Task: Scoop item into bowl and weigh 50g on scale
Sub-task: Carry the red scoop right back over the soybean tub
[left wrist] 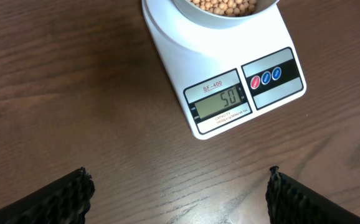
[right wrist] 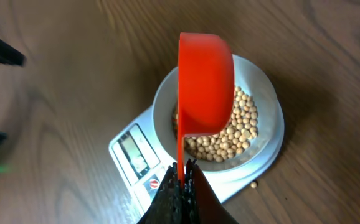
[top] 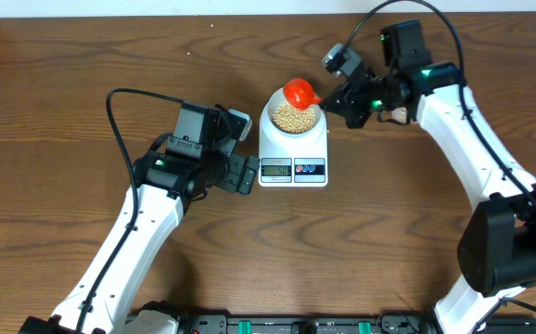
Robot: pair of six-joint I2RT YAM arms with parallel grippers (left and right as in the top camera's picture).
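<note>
The white scale point(top: 293, 153) carries the white bowl point(top: 293, 118), which holds tan beans point(top: 294, 117). The scale's display point(left wrist: 220, 103) reads 50. My right gripper point(right wrist: 184, 169) is shut on the thin handle of an orange-red scoop point(right wrist: 205, 86), tipped on its side over the bowl point(right wrist: 261, 93) and its beans point(right wrist: 233, 137). The scoop point(top: 299, 92) hovers at the bowl's far rim. One stray bean point(right wrist: 253, 184) lies on the table beside the scale point(right wrist: 130, 149). My left gripper point(left wrist: 180, 190) stands open over bare wood, just to the left of the scale point(left wrist: 230, 68), and holds nothing.
The brown wooden table point(top: 82, 74) stretches all around. The left arm point(top: 147, 213) reaches in from the front left, the right arm point(top: 472, 130) from the right. A black rail point(top: 287, 325) runs along the front edge.
</note>
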